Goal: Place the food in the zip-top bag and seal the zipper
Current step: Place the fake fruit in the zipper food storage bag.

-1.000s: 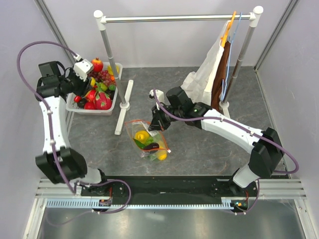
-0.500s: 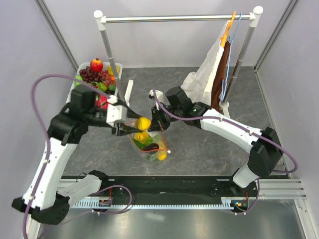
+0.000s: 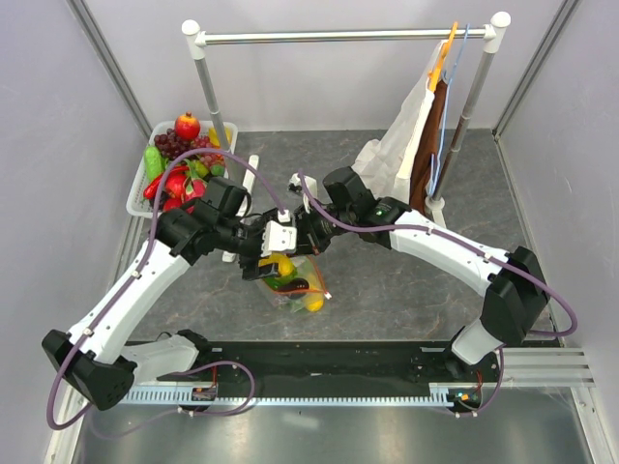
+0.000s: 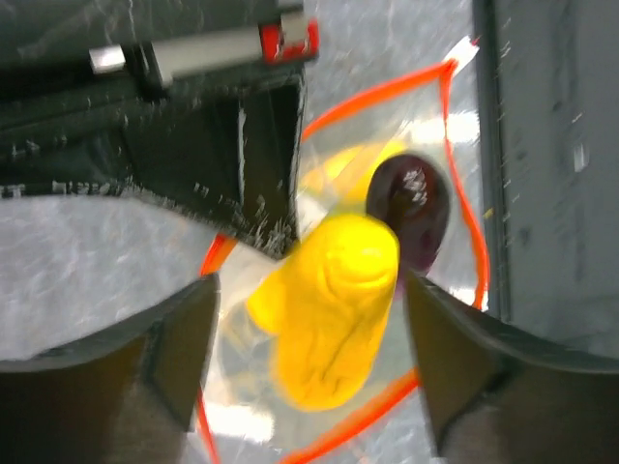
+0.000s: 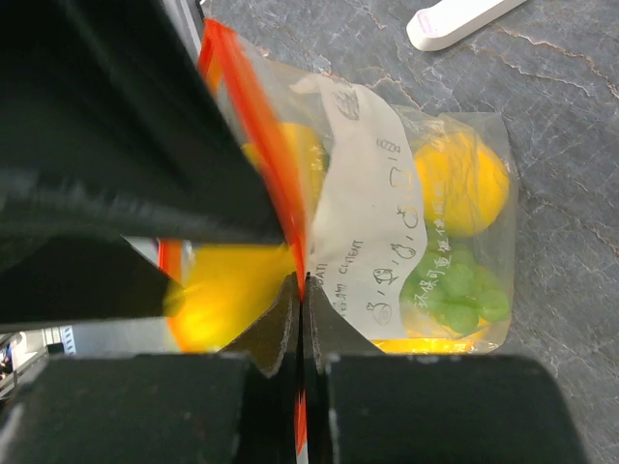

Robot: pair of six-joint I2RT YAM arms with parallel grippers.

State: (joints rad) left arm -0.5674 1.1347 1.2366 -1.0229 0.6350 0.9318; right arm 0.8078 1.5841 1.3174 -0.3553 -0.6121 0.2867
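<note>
yellow fruit (image 4: 334, 309) now over bag (image 5: 368, 222) mouth, seemingly released

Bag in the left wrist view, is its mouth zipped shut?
No, the bag gapes open; its orange edge forms a wide loop behind the yellow fruit.

Left tool (image 4: 309, 290) points down, jaws spread wide — right tool (image 5: 302, 282), just beside it, has jaws pinched closed.

Mid-worktop, the left gripper (image 3: 274, 261) and right gripper (image 3: 308, 242) crowd the mouth of the zip-top bag (image 3: 302, 290), the rack foot (image 3: 251, 166) just beyond; open surface lies toward the right edge.
</note>
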